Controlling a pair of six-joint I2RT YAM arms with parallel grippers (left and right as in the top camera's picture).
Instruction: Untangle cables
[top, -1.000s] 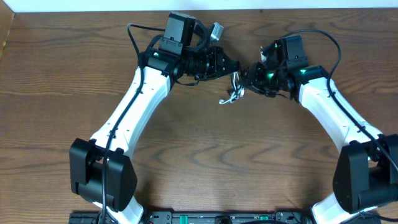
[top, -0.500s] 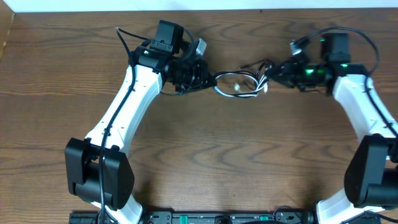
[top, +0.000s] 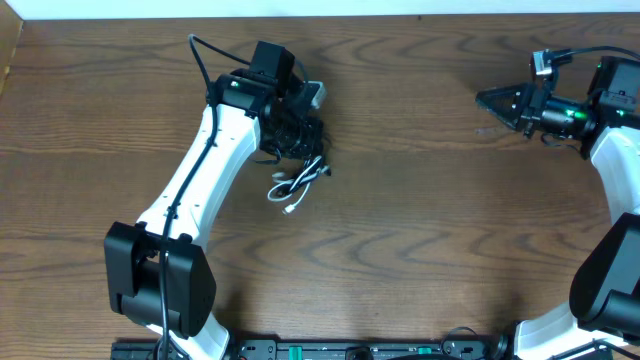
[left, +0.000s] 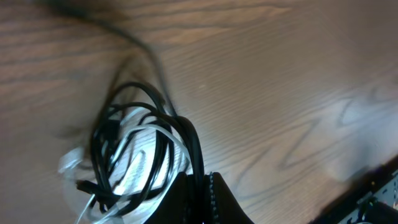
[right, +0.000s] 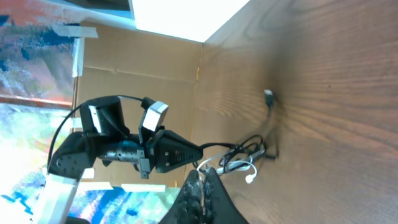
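1. Overhead: the cables (top: 296, 182) are being held as one bundle by the left gripper (top: 303, 137), just left of the middle of the table (top: 400, 260). The white cable (top: 292, 195) is being seen hanging below the jaws in loose loops, with its plug end hanging in the air. The right gripper (top: 492, 98) is being held well apart at the far right, pointing towards the bundle.
2. Left wrist: the left gripper (left: 205, 186) is being pressed shut on the cables. The black cable (left: 189, 134) is being seen wound over and through the white cable's (left: 140, 155) loops; the crossings are being lost to blur. A blurred dark line is being seen running off to the upper left; whether it is a free length of black cord cannot be told.
3. Right wrist: the right gripper's (right: 202, 186) fingers are being pressed together, and nothing is being seen between them. A small plug-like object (right: 268, 96) is being noted on the end of a black cord running from the bundle.
4. Step, as a judgement: both cords are being held snarled in one pincer, so separation is not done. The next move is being judged to call for the right pincer to be opened, brought across, and closed on a single white loop only. That loop is then to be drawn away while the black cord is being anchored.
5. Writing: no brand, label or text is being read in any view
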